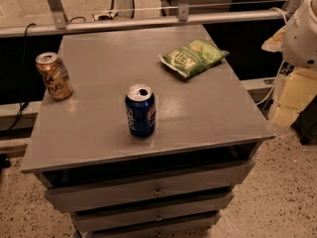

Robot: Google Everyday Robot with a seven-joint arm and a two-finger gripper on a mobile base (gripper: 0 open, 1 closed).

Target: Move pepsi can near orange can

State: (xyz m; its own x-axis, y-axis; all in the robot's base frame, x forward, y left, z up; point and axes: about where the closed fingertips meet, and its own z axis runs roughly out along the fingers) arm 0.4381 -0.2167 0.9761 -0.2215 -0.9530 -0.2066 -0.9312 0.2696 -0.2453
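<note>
a: nearest first: drawers (pixel 153 192) stacked at the front, dark gaps between them, under the grey cabinet top (pixel 99 133).

b: task thing?

a: pepsi can (pixel 140 110), upright, mid-front of the top, near the front edge but not on it. its mouth looks opened, so i'd keep it upright. orange can (pixel 54 76) is upright too, far left, close by the left edge. the two are well apart.

b: gripper?

a: gripper (pixel 291 97) is off the cabinet's right side, below the white arm (pixel 303 29), well apart from both cans. it's spread wide open. both cans stand free.

b: why out there?

a: my guess is the reach hasn't begun, task at zero.

b: room to move?

a: bare top between the cans, so the way left looks free. green chip bag (pixel 194 57) lies back right, out of that path, though near where the arm would likely come in.

b: risks?

a: edges. the orange can hugs the left edge, so i'd set the pepsi on its right, toward the centre. a forward nudge at the grasp could send the pepsi off the front.
</note>
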